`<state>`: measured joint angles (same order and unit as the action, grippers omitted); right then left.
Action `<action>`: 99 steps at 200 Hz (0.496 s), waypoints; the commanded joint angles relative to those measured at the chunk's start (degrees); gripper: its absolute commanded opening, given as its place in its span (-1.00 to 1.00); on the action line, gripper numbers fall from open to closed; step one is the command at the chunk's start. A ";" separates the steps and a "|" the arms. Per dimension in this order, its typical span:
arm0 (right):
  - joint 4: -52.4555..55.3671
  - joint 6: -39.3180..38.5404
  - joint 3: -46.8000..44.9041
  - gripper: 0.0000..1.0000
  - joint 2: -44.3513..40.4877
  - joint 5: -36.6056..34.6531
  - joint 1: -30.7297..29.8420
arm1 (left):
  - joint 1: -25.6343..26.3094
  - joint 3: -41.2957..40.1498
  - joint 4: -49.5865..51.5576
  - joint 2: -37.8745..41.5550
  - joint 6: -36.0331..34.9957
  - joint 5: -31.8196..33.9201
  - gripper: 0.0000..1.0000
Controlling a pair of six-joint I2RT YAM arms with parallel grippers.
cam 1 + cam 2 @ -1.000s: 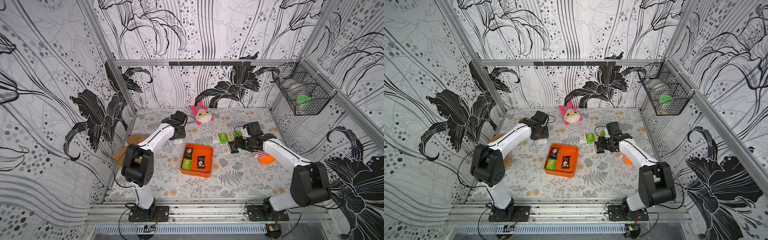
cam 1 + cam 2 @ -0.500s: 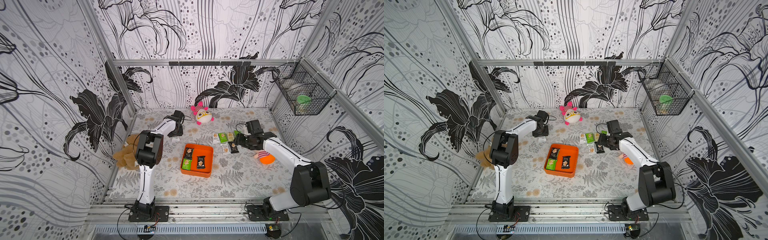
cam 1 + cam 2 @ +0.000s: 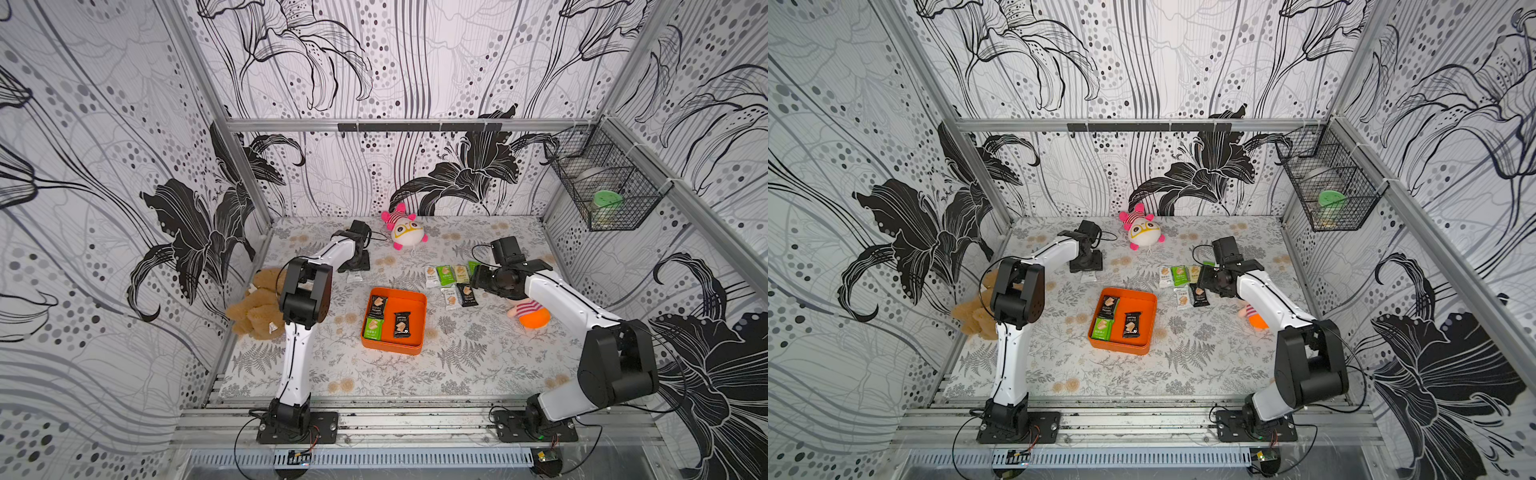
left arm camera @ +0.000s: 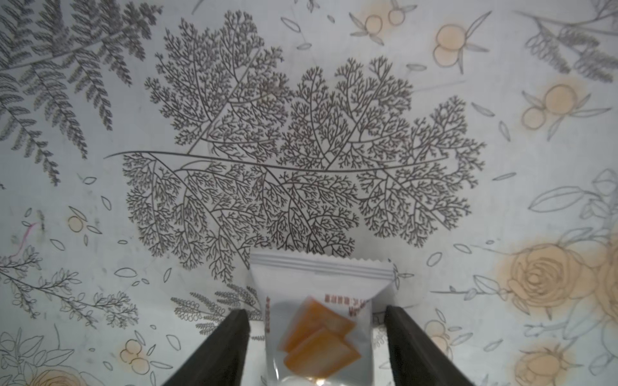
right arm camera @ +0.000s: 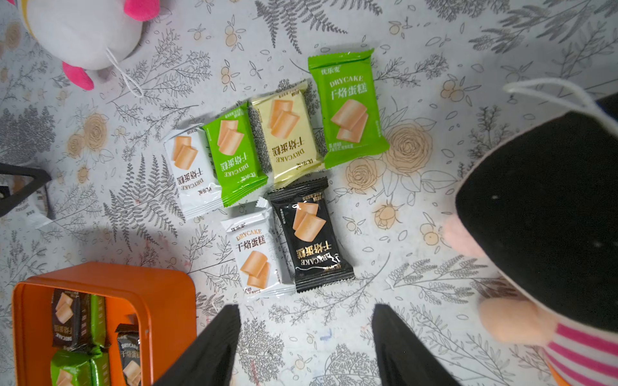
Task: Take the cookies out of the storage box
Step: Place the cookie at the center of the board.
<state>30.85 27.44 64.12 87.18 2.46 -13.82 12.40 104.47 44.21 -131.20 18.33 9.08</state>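
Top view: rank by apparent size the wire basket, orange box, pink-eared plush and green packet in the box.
1. wire basket, though it hangs nearer the camera
2. orange box
3. pink-eared plush
4. green packet

text: "drycake", "干烙蛋糕" | on: cookies [image 5: 347, 107] wrappers, several colours

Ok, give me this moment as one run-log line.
left fingers: open, white packet between them on table | right fingers: open, empty, by six packets outside | storage box: at least four cookies visible inside
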 commanded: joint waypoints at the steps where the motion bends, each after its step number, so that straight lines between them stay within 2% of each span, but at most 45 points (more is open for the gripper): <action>1: 0.88 0.02 1.47 0.37 0.41 -0.71 0.23 | -0.29 1.47 0.87 0.89 0.45 0.46 0.53; 56: -1.26 -0.97 -1.07 0.38 -1.30 1.94 0.28 | 1.22 -5.30 -0.55 13.73 5.24 -1.67 0.61; 99: -3.31 -1.68 -4.18 0.37 -3.32 4.60 0.29 | 8.77 -15.75 -2.68 24.92 11.77 -0.82 0.62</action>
<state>28.77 27.18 62.04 86.21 4.91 -13.82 16.34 93.71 43.62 -111.11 24.91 8.40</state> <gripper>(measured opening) 0.688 0.813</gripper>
